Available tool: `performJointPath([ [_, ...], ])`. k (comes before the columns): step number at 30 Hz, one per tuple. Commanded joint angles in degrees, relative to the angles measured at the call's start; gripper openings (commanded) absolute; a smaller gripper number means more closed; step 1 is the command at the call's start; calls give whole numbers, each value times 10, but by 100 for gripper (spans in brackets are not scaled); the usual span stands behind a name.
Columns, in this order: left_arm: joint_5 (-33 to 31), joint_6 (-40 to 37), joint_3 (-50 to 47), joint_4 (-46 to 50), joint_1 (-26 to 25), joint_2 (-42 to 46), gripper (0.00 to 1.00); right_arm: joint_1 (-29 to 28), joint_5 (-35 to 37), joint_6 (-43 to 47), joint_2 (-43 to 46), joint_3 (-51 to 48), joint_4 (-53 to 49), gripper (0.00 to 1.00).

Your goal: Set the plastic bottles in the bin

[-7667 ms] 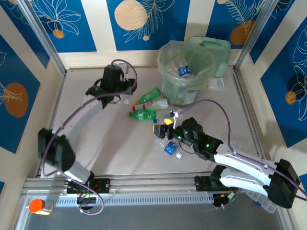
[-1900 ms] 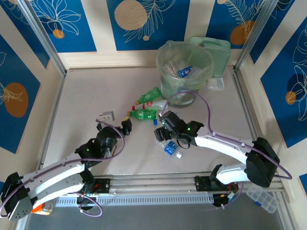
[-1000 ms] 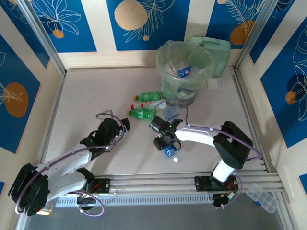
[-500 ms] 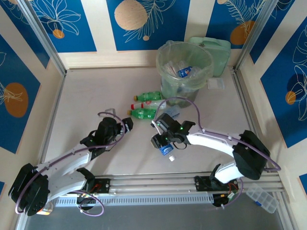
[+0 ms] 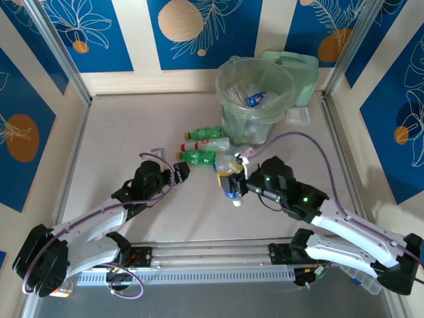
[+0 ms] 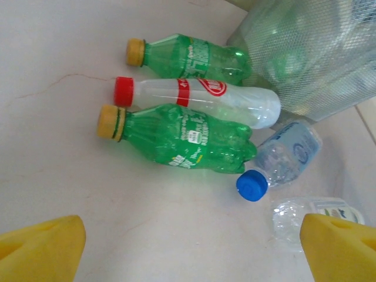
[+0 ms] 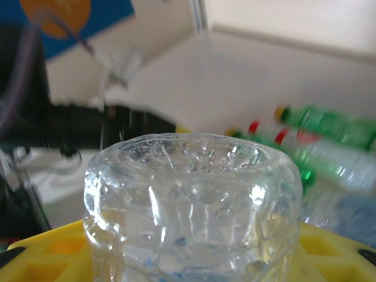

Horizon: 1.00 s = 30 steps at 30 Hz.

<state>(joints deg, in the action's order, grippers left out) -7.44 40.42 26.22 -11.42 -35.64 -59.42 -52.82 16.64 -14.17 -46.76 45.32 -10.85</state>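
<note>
Three bottles lay side by side at the middle of the top view, caps to the left: an upper green bottle (image 5: 207, 132), a white bottle (image 5: 212, 144) with a red cap, and a lower green bottle (image 5: 199, 157). In the left wrist view the white bottle touched both green ones. A blue-capped bottle (image 6: 285, 161) lay at the lower right of that group, just beside the lower green bottle's base.

The bin (image 5: 256, 73) stood in the upper middle of the top view, above and right of the row, with crushed bottles already inside its clear bag. A pale-green lid (image 5: 301, 69) lay behind it.

The right gripper (image 5: 232, 179) sat just right of centre in the top view, closed on a clear bottle (image 5: 232, 192) with a blue label. In the right wrist view that bottle's ribbed base (image 7: 188, 194) rose between the yellow fingers (image 7: 41, 252).

The left gripper (image 5: 180, 170) sat left of centre, below the row, its jaws spread wide and holding nothing. Its yellow fingertips (image 6: 41, 247) showed in the bottom corners of the left wrist view, well apart, with bare table (image 6: 70, 53) between them.
</note>
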Motion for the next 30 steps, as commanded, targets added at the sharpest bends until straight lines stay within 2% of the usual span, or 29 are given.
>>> performJointPath([
  [1,38,-4,11,-44,1,-2,94,8,99,32,3,69,45,42],
  [3,46,-2,10,-52,1,-5,93,39,111,47,-16,110,64,42],
  [6,55,-3,11,-55,0,-9,93,128,30,11,-78,209,33,41],
  [14,57,3,7,-58,-2,1,93,300,-18,-4,-302,475,-51,41],
  [16,58,4,7,-59,-2,1,93,325,-26,-7,-355,531,-79,40],
  [22,73,12,7,-68,-3,-6,92,401,-123,-62,-515,716,-186,41],
  [30,81,12,9,-72,-4,-7,92,411,-145,-43,-725,971,-362,40],
])
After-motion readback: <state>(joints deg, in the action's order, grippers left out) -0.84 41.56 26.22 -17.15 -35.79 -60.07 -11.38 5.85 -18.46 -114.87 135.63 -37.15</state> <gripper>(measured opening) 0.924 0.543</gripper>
